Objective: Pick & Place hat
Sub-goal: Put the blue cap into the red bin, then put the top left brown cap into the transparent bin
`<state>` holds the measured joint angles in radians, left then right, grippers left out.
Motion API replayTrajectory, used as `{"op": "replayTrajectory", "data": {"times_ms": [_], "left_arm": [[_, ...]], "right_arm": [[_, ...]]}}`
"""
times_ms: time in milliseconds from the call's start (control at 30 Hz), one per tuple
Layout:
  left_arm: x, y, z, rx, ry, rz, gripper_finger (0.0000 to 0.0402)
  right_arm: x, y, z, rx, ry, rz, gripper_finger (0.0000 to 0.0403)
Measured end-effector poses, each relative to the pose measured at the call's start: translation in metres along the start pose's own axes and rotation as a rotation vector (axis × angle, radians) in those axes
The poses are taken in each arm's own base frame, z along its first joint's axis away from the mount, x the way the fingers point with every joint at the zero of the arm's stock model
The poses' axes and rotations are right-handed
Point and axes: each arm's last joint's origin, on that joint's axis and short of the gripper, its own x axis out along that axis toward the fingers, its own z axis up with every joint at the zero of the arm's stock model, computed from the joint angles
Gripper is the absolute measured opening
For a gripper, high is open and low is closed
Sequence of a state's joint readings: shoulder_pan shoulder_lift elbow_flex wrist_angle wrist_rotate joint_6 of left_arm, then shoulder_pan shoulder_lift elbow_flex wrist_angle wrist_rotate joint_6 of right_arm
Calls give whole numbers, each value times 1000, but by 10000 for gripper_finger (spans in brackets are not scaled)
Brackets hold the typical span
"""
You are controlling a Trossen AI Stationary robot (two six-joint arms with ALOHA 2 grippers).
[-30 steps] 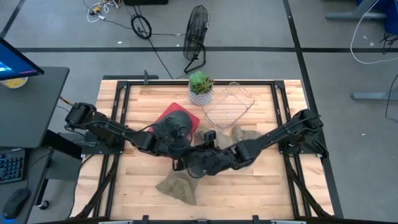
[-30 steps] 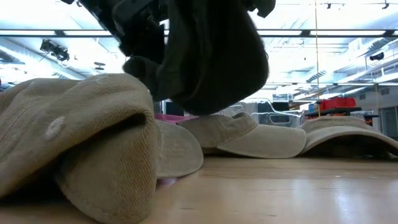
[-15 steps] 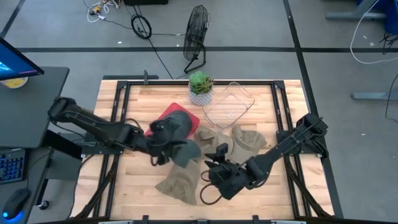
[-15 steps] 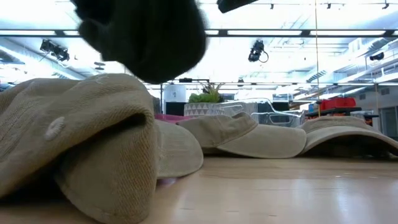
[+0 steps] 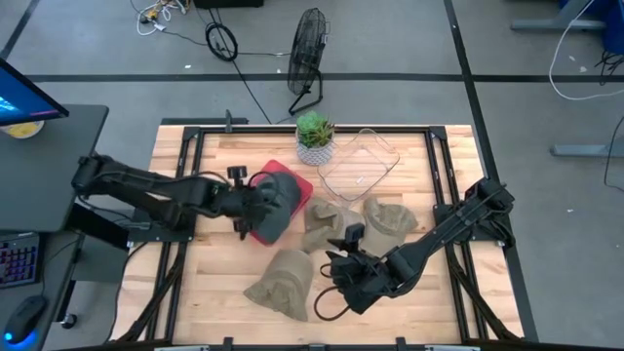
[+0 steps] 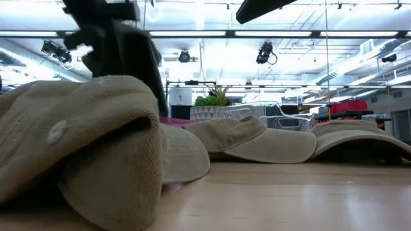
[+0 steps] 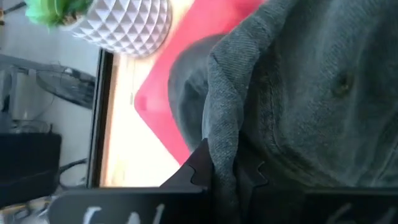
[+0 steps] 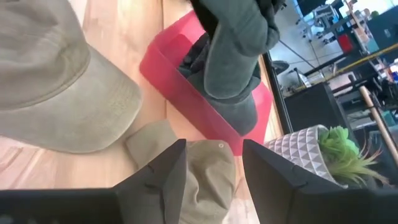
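Note:
My left gripper (image 5: 252,203) is shut on a dark grey hat (image 5: 276,213) over the near edge of the red tray (image 5: 300,182). The right wrist view shows this hat (image 8: 233,56) hanging over the tray (image 8: 180,84), where more dark cloth (image 8: 247,115) lies. My right gripper (image 5: 338,277) is open and holds nothing; it hovers near the table's near edge, beside a tan hat (image 5: 281,285) resting crown up on the wood. Two more tan hats (image 5: 327,220) (image 5: 388,218) lie mid-table. My left gripper pinches a fold of the dark hat's cloth (image 7: 222,155) between its two fingers (image 7: 198,169). Which part of the hat that fold belongs to, I cannot tell. The hat hangs slack below the fingers, and its lower end (image 8: 231,87) reaches down to the red tray.
A potted plant (image 5: 314,136) and a clear plastic container (image 5: 359,164) stand at the far edge, behind the tray. The tan hats fill the table's middle. Bare wood (image 5: 429,302) lies at the near right corner. Black frame rails run along both sides.
My left gripper has carried the dark hat from the table's middle toward the far-left, and the hat now hangs over the red tray's near edge. My right gripper has drawn back toward the near edge, away from the dark hat, and has since kept still.

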<state>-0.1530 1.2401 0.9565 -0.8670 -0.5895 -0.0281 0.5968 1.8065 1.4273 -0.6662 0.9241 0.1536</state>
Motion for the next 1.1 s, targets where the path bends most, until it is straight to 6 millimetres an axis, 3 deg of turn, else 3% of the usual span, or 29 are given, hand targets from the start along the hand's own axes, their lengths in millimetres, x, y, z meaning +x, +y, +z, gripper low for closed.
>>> {"op": "replayTrajectory", "data": {"times_ms": [267,600,800,1100], "left_arm": [[40,1,-6,-2,253,-37,45],[44,-12,-4,-26,267,-59,122],[17,-20,3,-123,235,-92,147],[-53,-7,11,-197,-69,-53,138]], "right_arm": [[0,0,0,13,3,0,162],[1,-1,-1,-11,6,-2,162],[5,-4,0,-10,15,-10,162],[16,-9,0,31,48,88,162]]}}
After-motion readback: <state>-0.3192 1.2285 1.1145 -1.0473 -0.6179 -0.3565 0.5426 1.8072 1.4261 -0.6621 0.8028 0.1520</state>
